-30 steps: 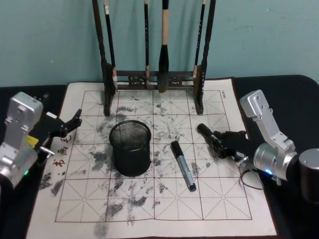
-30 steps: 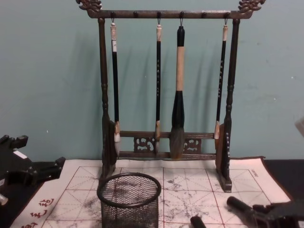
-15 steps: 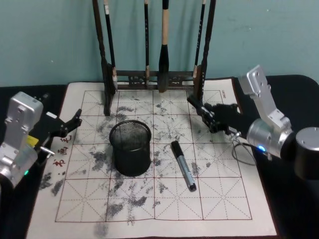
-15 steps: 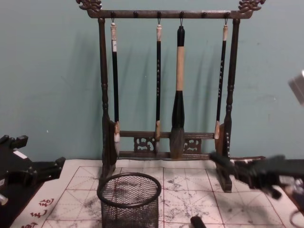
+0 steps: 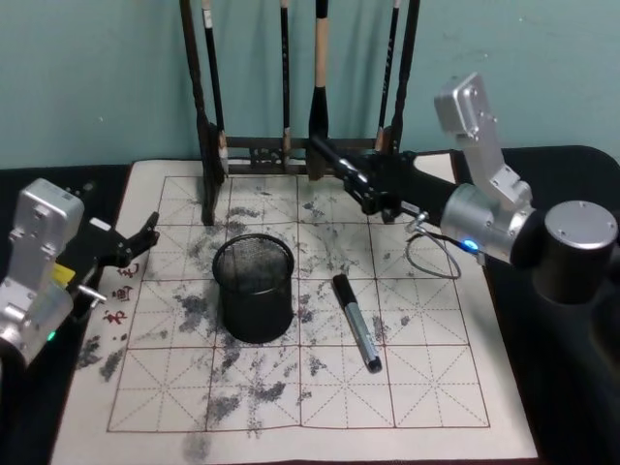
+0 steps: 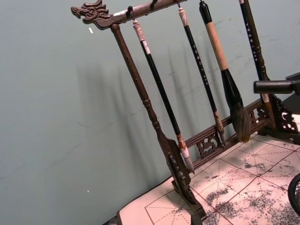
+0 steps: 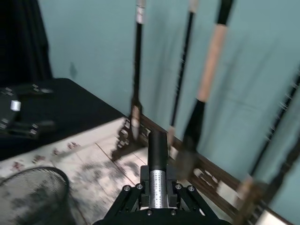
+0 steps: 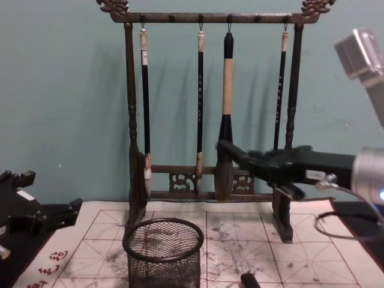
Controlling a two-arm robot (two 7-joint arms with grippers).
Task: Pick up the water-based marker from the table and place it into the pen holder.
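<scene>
Right gripper [image 5: 380,190] has swung from the right-hand part of the mat to the back centre since the earlier frames, and it now stands higher, in front of the brush rack [image 5: 291,150]. We find its fingers pressed onto a water-based marker [image 5: 339,163], whose black cap projects past the fingertips toward the robot's left. In the right wrist view, the silver barrel of the water-based marker [image 7: 157,154] sits clamped in the right gripper [image 7: 158,188].

In the chest view, the water-based marker [image 8: 231,150] lies at a clear slant, its cap end raised. It is held well above the rim of the pen holder [image 8: 163,252] and to that cup's right. The right gripper [image 8: 270,165] crosses in front of the brush rack [image 8: 180,195] at about its lower rails.

The pen holder [image 5: 254,310] stands upright on the table [image 5: 436,387], left of centre on the gridded mat. A second marker [image 5: 356,322] lies flat on the mat just right of the cup, apart from it.

Left gripper [image 5: 136,242] is unchanged at the mat's left edge, fingers spread and holding nothing.
</scene>
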